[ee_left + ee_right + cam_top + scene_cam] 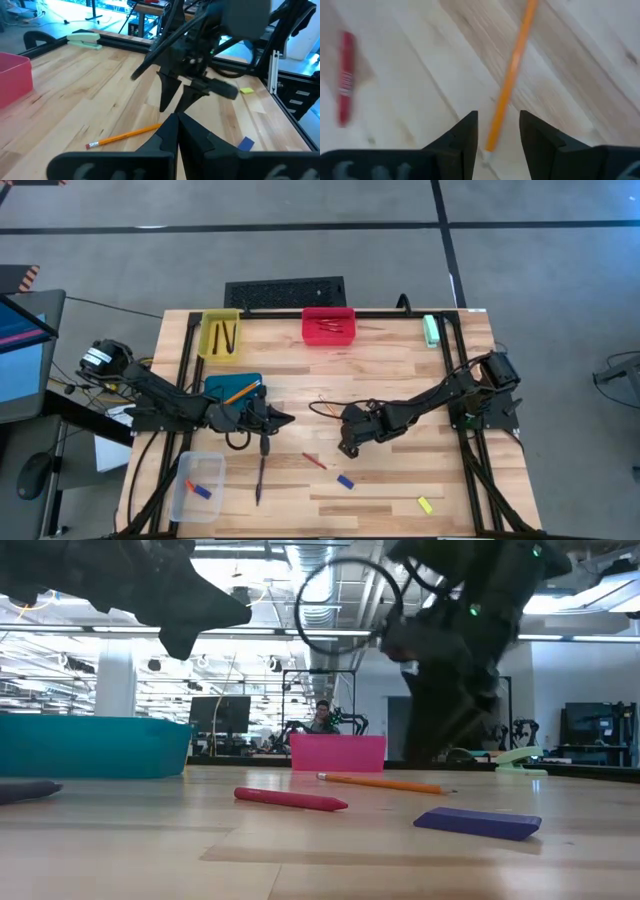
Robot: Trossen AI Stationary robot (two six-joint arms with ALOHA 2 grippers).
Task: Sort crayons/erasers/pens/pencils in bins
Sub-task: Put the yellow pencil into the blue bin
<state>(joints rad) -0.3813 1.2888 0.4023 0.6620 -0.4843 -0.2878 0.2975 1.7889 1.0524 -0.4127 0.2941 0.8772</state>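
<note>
An orange pencil (512, 75) lies flat on the table's middle (385, 783). My right gripper (497, 117) hangs open just above one end of it, a finger on either side, touching nothing. My left gripper (176, 117) is shut and holds nothing. It hovers left of the pencil (288, 418), pointing toward the right arm. A red crayon (314, 461), a blue eraser (345, 481), a yellow eraser (425, 504) and a black pen (261, 470) lie loose on the near half of the table.
The yellow bin (220, 335) holds pens, the red bin (329, 324) crayons, the teal bin (234, 388) a pencil, and the clear bin (197, 485) erasers. A green stapler (431, 330) lies at the far right. A black keyboard (285, 290) sits beyond the far edge.
</note>
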